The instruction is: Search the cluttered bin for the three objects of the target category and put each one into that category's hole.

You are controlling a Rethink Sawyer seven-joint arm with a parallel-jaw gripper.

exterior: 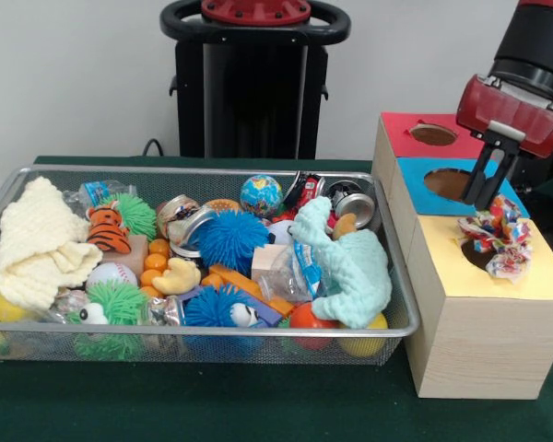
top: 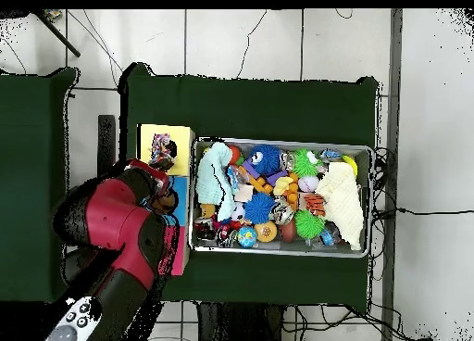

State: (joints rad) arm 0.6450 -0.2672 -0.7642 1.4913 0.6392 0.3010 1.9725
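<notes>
While the pale-yellow cloth and the mint-green cloth are left in the bin, well apart from the shut, empty jaws, the gripper is held over the yellow-topped hole; the printed cloth is seen just below, at the yellow-topped box.

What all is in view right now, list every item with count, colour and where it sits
bin: 1, silver mesh, table centre
yellow cloth: 1, pale yellow, bin's left end in front view
mint cloth: 1, mint green, bin's right end
printed cloth: 1, white, many-coloured print, on the yellow-topped box at its hole
spiky balls: several, blue and green, mid bin
tiger toy: 1, orange
globe ball: 1, blue-green, bin's far side
box: pale wood, red, blue, yellow tops
holes: 3, one in each top
gripper: 1, black, over yellow top
</notes>
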